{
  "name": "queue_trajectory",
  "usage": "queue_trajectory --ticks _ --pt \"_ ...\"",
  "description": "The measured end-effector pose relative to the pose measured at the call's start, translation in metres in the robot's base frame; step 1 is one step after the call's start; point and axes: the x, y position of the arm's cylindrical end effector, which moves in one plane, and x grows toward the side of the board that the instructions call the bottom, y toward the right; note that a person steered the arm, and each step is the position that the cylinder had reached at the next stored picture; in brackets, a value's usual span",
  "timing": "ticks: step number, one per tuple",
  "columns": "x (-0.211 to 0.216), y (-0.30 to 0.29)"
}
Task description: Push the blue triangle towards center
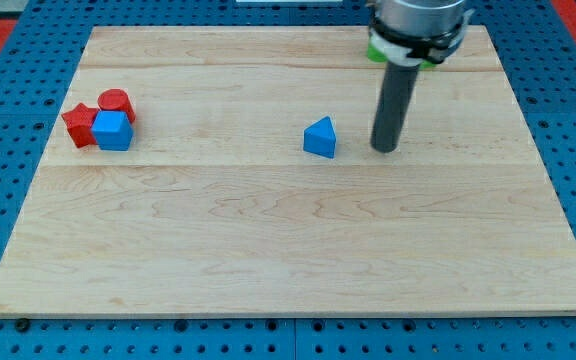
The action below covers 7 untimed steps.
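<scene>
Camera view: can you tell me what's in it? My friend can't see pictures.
A blue triangle sits near the middle of a wooden board, with my tip just to its right, not touching it. Far at the view's left, a blue block, a red cylinder and another red block huddle together.

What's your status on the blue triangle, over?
My tip down on the board, just to the view's right of the blue triangle, not touching. Triangle sits near center. Path clear; the red and other blue blocks are far off at the view's left.
</scene>
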Motion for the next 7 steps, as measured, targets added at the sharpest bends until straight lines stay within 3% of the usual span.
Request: queue_trajectory --ticks 3,7 --pt "-0.021 -0.089" --pt "-0.067 -0.109"
